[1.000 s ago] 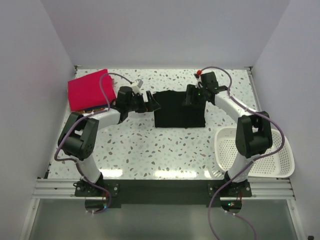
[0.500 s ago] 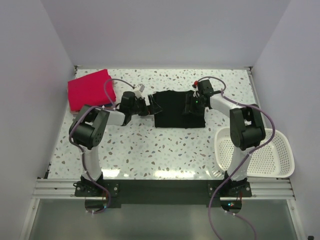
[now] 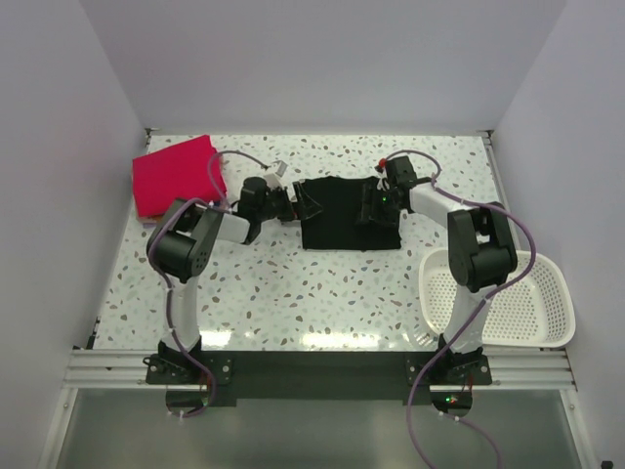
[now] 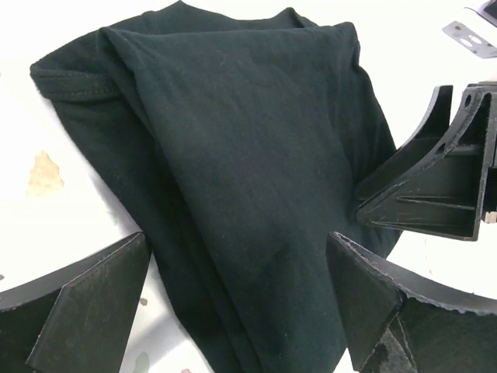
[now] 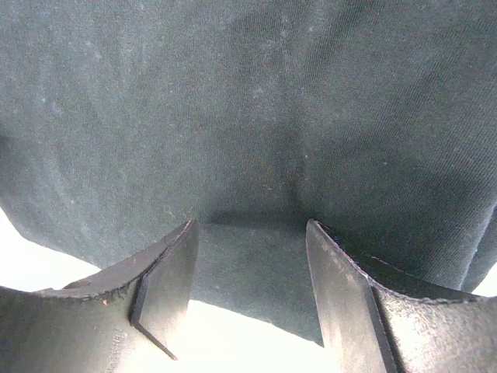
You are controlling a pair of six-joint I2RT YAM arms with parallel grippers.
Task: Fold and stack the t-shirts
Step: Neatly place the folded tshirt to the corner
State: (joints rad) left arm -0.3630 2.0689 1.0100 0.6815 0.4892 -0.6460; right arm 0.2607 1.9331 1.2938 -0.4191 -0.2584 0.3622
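Note:
A black t-shirt [image 3: 344, 220] lies folded into a rough rectangle at the middle of the table. My left gripper [image 3: 305, 203] is at its left edge, jaws wide open; in the left wrist view the black t-shirt [image 4: 233, 155] runs between the fingers of the left gripper [image 4: 237, 252]. My right gripper [image 3: 375, 207] sits low over the shirt's right part. In the right wrist view its fingers [image 5: 175, 264] stand apart astride the edge of the black cloth [image 5: 248, 116], not pinching it. A pinkish-red folded t-shirt [image 3: 174, 176] lies at the back left.
A white mesh basket [image 3: 547, 293] stands at the front right beside the right arm's base. White walls close in the table at the back and both sides. The right gripper's black finger [image 4: 435, 186] shows at the right of the left wrist view.
My left gripper has slid right up to the black shirt's left edge, its arm folding in. The right arm has drawn in and settled over the shirt's right part.

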